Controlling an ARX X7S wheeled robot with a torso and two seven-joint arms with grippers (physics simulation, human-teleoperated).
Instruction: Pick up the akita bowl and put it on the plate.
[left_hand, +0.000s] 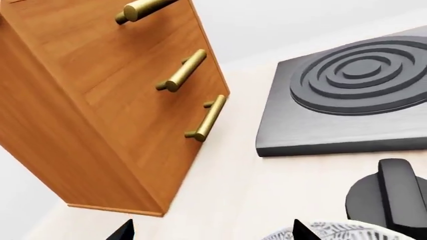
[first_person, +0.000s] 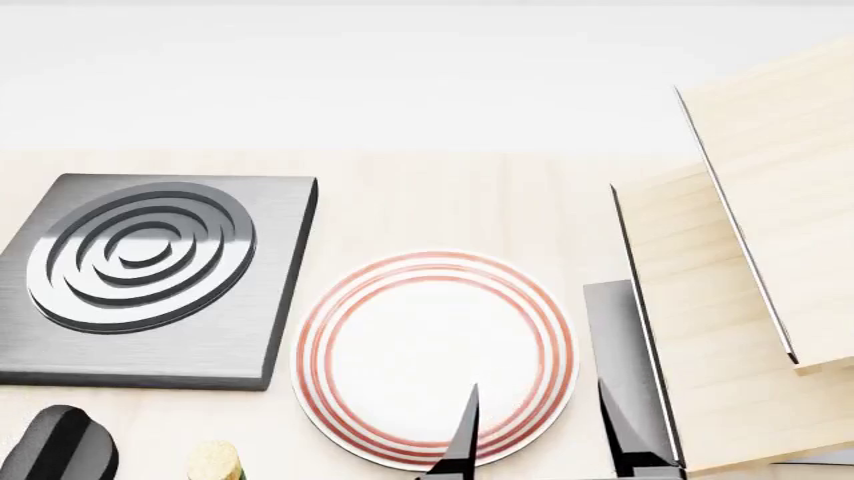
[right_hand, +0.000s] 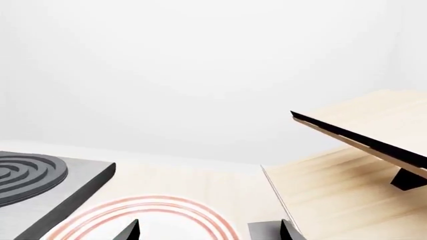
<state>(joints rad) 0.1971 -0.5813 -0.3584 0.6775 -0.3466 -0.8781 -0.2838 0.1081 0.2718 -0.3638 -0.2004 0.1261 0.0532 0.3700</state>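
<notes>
Head view, right gripper: two dark fingertips rise from the lower edge with a broad gap between them, so the claw stands wide and empty. One tip overlaps the near rim of the plate; the other stands just beside that rim, on the side of the pale wooden shelf unit.

Left gripper: seen only in its own wrist view, two dark tips set well apart, nothing between them; wide and empty.

Akita bowl: a sliver of patterned rim shows at the frame's edge, just beside one left fingertip and against a black stove knob. It is not on the plate and not in the head view.

Plate: bare, flat on the pale counter, close beside the stove burner.

Wooden drawer cabinet: brass handles, near the left arm.

Risks, as judgement:
- The bowl lies at the margin of the only view showing it; a closing aimed by guess could nip the rim off-centre, tipping or sliding it.
- The knob crowds the bowl; a finger may strike it on descent.
- The right claw hovers at the plate's rim; if it remains there, a carried bowl could collide with it.
- The cabinet limits the left arm's swing.
</notes>
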